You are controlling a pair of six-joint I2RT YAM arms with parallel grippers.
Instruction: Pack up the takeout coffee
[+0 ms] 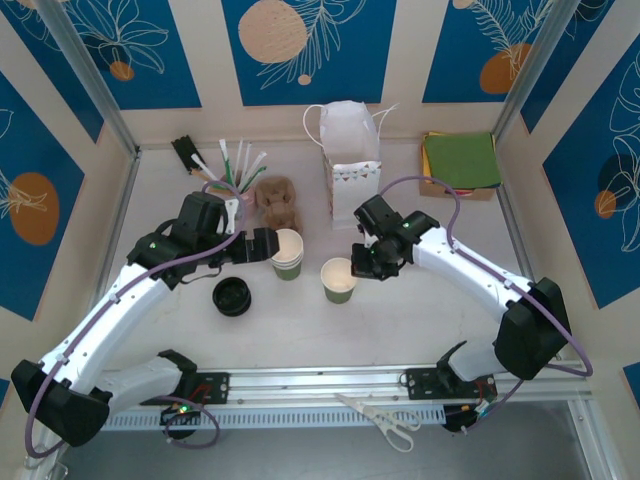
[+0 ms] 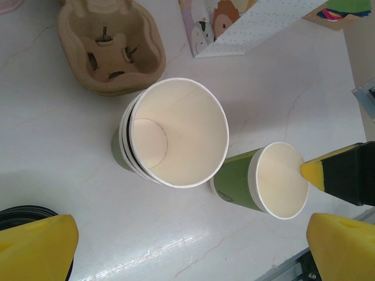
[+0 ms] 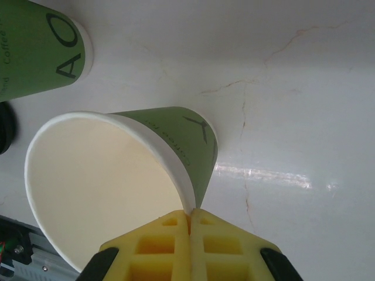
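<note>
The right gripper (image 3: pixel 190 212) pinches the rim of the open-topped green cup (image 3: pixel 170 137), right at its fingertips. The left gripper (image 1: pixel 258 246) gapes wide, the cup stack (image 2: pixel 176 132) just ahead. A black lid (image 2: pixel 20 212) hides mostly behind its finger.

Obs: right gripper (image 3: pixel 190 215) has its yellow fingers (image 3: pixel 220 249) pressed together on the rim of the green cup (image 3: pixel 99 181), pinching the wall on the near side. The cup is lidless, cream inside, with its base on the white veined table (image 3: pixel 293 88). Up-left of the cup and apart from it stands a second green cup (image 3: pixel 41 52) with dark lettering. Left of the cup is a dark object (image 3: pixel 3 132), cut off and unidentifiable.
</note>
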